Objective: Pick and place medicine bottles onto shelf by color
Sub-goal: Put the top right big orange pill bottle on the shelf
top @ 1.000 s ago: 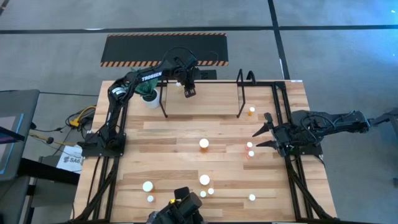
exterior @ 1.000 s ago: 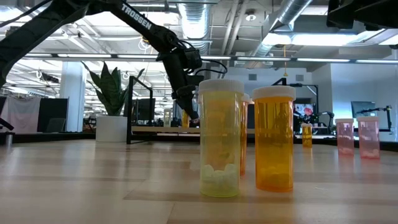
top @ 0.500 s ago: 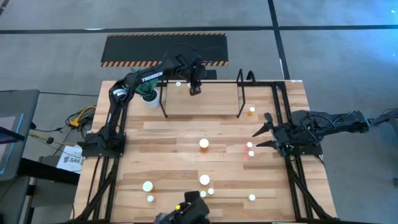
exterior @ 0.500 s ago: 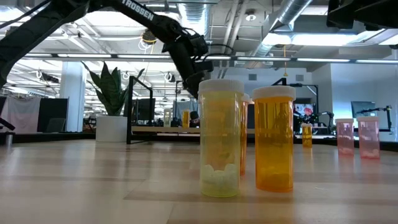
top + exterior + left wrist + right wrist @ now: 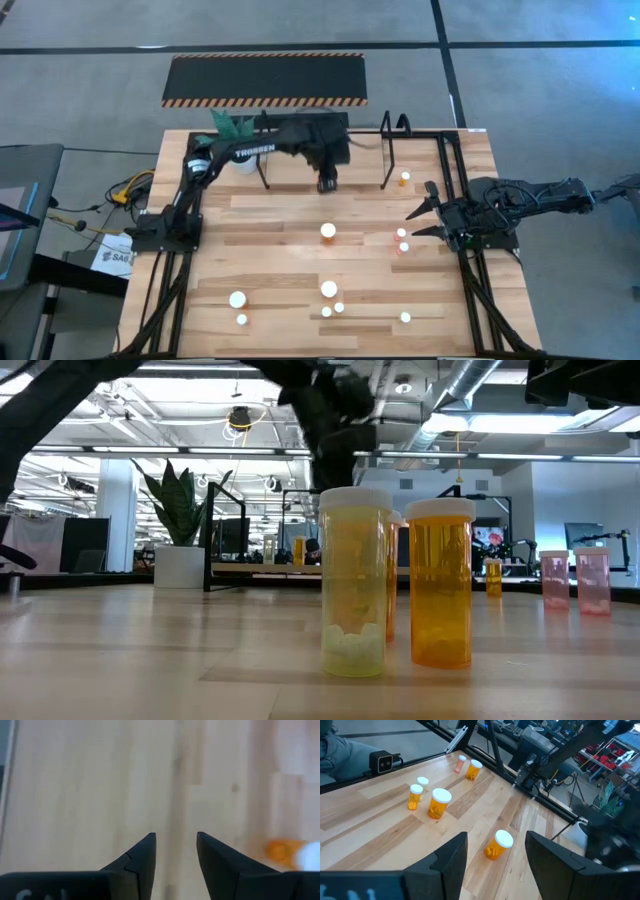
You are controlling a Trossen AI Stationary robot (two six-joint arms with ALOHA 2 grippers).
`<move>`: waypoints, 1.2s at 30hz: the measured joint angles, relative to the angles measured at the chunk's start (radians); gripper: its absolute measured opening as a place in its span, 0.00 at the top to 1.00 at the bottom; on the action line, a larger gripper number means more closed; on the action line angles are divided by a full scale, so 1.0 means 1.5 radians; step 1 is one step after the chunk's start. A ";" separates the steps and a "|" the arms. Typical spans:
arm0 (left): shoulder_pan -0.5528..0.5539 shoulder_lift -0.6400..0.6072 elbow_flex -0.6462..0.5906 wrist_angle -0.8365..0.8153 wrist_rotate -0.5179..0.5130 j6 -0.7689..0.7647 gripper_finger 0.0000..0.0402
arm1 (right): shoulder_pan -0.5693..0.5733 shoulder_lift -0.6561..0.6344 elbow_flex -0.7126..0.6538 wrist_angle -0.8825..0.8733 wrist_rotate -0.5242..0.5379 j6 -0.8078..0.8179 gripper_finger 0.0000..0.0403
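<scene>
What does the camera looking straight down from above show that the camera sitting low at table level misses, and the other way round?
Only the high view shows the whole light wooden table and the black hazard-striped mat. Only the low view shows the bottles' sides, such as the tall yellow bottle with pills inside, and the room behind. Both show white-capped medicine bottles, the green plant in a white pot and the dark left arm.

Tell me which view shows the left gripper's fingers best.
The left wrist view: the left gripper shows open and empty over bare wood. The high view shows it small, beside the shelf. The low view shows only the dark arm. The right wrist view shows it as a blur.
</scene>
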 joint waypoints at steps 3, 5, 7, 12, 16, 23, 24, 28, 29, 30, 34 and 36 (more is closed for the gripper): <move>-0.052 -0.002 -0.002 -0.014 -0.040 -0.035 0.68 | 0.000 0.000 0.000 0.000 0.000 0.000 0.45; -0.083 -0.006 -0.020 -0.013 -0.072 -0.058 0.68 | 0.000 0.000 0.000 0.000 0.000 0.000 0.45; -0.110 -0.017 -0.050 -0.014 -0.101 -0.098 0.68 | 0.000 0.000 0.000 0.000 0.000 0.000 0.45; -0.171 -0.076 -0.165 0.072 -0.166 -0.186 0.68 | 0.000 0.000 0.000 0.000 0.000 0.000 0.45; -0.209 -0.136 -0.272 0.168 -0.226 -0.245 0.68 | 0.000 0.000 0.000 0.000 0.000 0.000 0.45; -0.252 -0.198 -0.422 0.342 -0.249 -0.348 0.61 | 0.000 0.000 0.000 0.000 0.000 0.000 0.45; -0.258 -0.201 -0.433 0.354 -0.249 -0.355 0.57 | 0.000 0.000 0.000 0.000 0.000 0.000 0.45; -0.281 -0.202 -0.439 0.368 -0.258 -0.361 0.39 | 0.000 0.000 0.000 0.000 0.000 0.000 0.45; -0.287 -0.202 -0.439 0.374 -0.264 -0.353 0.35 | 0.000 0.000 0.000 0.000 0.000 0.000 0.45; -0.293 -0.202 -0.439 0.376 -0.271 -0.343 0.32 | 0.000 0.000 0.000 0.000 0.000 0.000 0.45; -0.311 -0.202 -0.440 0.383 -0.311 -0.306 0.25 | 0.000 0.000 0.000 0.000 0.000 0.000 0.45; -0.311 -0.202 -0.456 0.398 -0.314 -0.302 0.24 | 0.000 0.000 0.000 0.000 0.000 0.000 0.45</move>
